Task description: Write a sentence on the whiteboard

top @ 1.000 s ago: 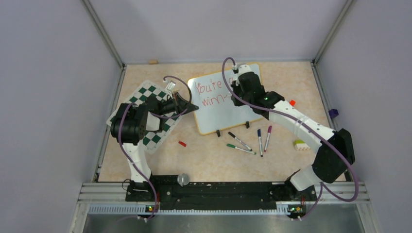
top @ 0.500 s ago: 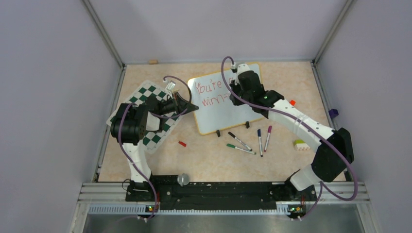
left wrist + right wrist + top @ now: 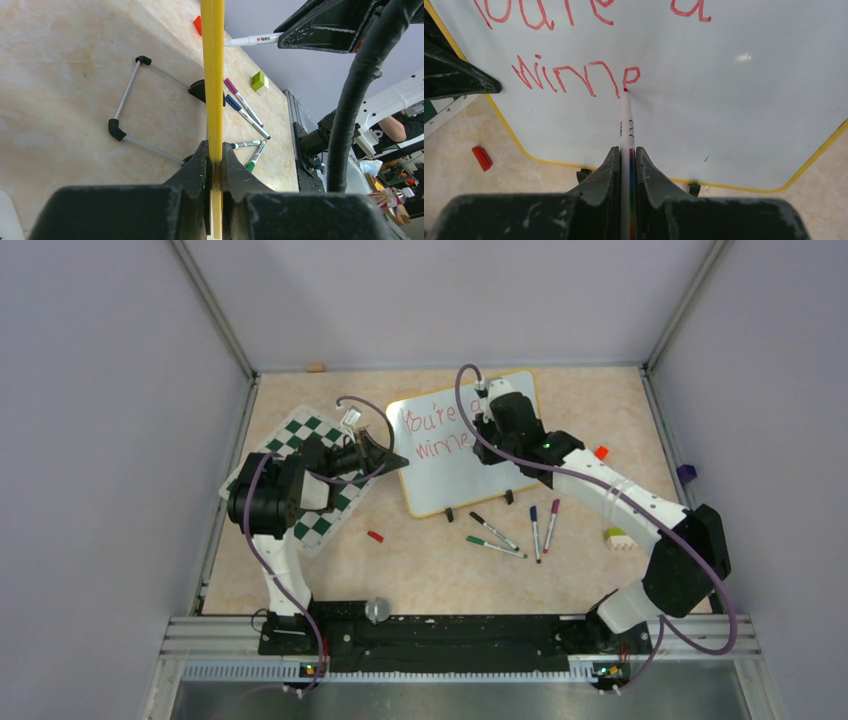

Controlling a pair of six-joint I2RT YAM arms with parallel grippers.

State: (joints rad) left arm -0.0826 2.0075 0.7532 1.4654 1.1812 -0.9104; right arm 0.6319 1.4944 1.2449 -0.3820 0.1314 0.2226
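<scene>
The whiteboard (image 3: 455, 475) with its yellow frame lies tilted on the table and bears red writing, "You're a" over "winne". My left gripper (image 3: 392, 458) is shut on the board's left edge; its yellow frame (image 3: 213, 75) runs edge-on between the jaws. My right gripper (image 3: 487, 425) is shut on a white red-tipped marker (image 3: 626, 125). The marker's tip touches the whiteboard (image 3: 734, 100) at the foot of the last red letter. The marker also shows in the left wrist view (image 3: 252, 39).
A green-and-white chess mat (image 3: 325, 525) lies under the left arm. Several capped markers (image 3: 533, 530) lie in front of the board. A red cap (image 3: 375, 536), a yellow-green block (image 3: 620, 538), a small red thing (image 3: 601, 451) and a purple thing (image 3: 686, 473) lie around.
The right gripper moved slightly down at the second line. The red word grew from "winn-" to "winne". The left arm has not moved.
</scene>
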